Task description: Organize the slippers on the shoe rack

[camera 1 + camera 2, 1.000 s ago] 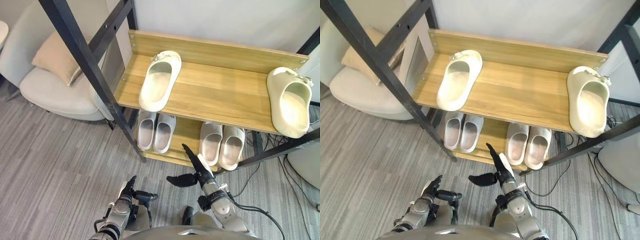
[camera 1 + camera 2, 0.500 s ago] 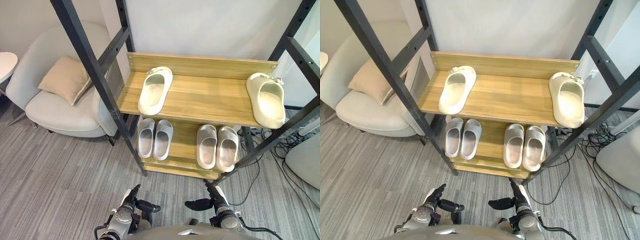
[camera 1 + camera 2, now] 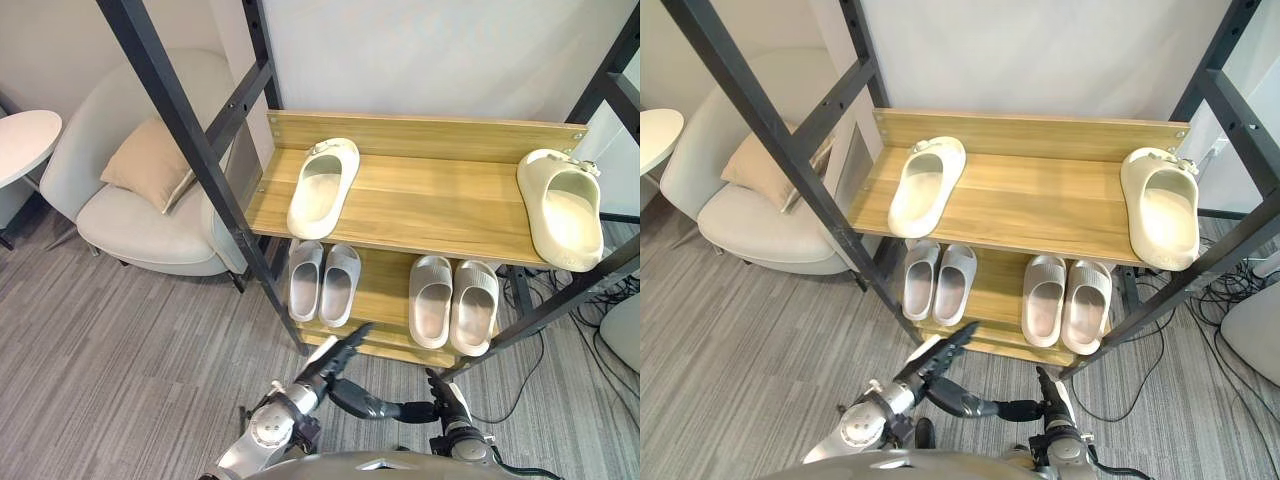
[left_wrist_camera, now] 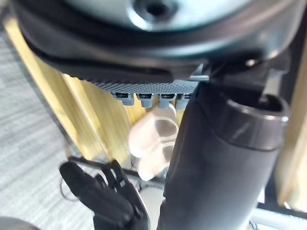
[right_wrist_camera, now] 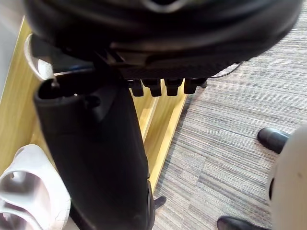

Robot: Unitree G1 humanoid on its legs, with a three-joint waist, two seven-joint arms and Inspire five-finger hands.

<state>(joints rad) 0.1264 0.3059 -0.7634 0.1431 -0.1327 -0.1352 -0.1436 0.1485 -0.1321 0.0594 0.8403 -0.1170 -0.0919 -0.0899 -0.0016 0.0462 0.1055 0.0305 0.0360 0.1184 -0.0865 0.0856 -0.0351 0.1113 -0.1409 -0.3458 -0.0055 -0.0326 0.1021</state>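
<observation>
Currently both hands sit low in front of the shoe rack [image 3: 189, 140], short of it.

- **Left hand** [image 3: 335, 362]: fingers straight and empty, tips angled up toward the front edge of the lower shelf [image 3: 385, 290].
- **Right hand** [image 3: 443, 395]: lower and farther from the rack, fingers loosely straight, also empty.
- **Upper shelf** [image 3: 430, 200]: two matching cream slippers, well apart. The left cream slipper [image 3: 322, 185] is near the left end and the right cream slipper [image 3: 565, 212] is hard at the right end. Both long axes run front to back, though the left one leans slightly off that line.
- **Lower shelf:** grey pair [image 3: 323, 282] and beige pair [image 3: 455, 305], each side by side and looking tidy.

Key relation: the left cream slipper lies above and beyond the left hand, a little to its left. The right cream slipper is up and well out to the right of the right hand.

Judgement: the left hand is the higher and nearer, so it likely takes the left cream slipper. That means a reach up over the shelf's front edge, closing across the slipper's narrow width.
</observation>
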